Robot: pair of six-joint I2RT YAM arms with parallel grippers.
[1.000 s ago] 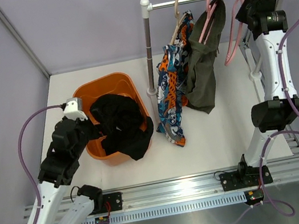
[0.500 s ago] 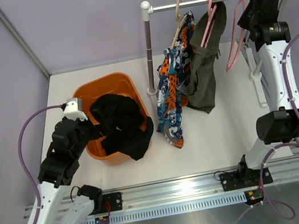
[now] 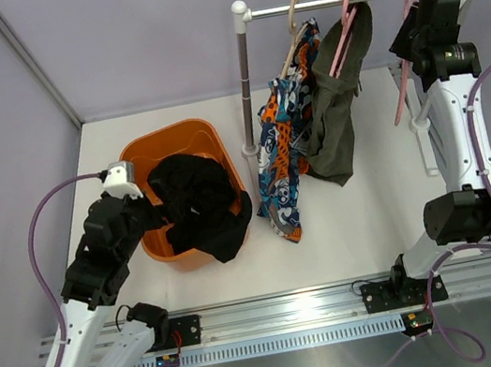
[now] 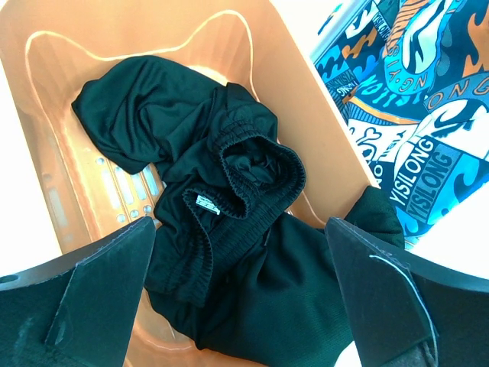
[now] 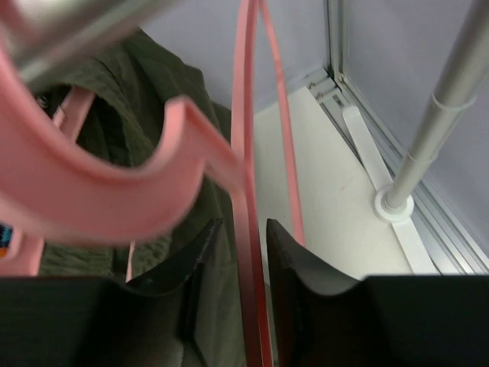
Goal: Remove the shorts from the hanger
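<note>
The black shorts (image 3: 197,206) lie crumpled in an orange basket (image 3: 171,138), one leg over its right rim. My left gripper (image 3: 158,216) hovers over them, open and empty; its wrist view shows the shorts (image 4: 237,206) between the wide-apart fingers of the gripper (image 4: 241,260). The patterned shorts (image 3: 282,148) hang from a beige hanger, the olive green shorts (image 3: 333,111) from a pink one. My right gripper (image 3: 408,26) is up at the rail's right end, opening around an empty pink hanger (image 3: 403,80). In the right wrist view the gripper (image 5: 243,237) opens around the hanger's bar (image 5: 246,153).
A metal rail (image 3: 309,4) runs between a left post (image 3: 246,88) and a right post (image 5: 435,122) with a white foot (image 5: 393,206). Grey walls close the back and sides. The patterned shorts (image 4: 412,115) hang just right of the basket (image 4: 290,84).
My right gripper has moved slightly toward the front, taking the empty pink hanger with it; the hanger now hangs steeper. The left arm has not moved.
</note>
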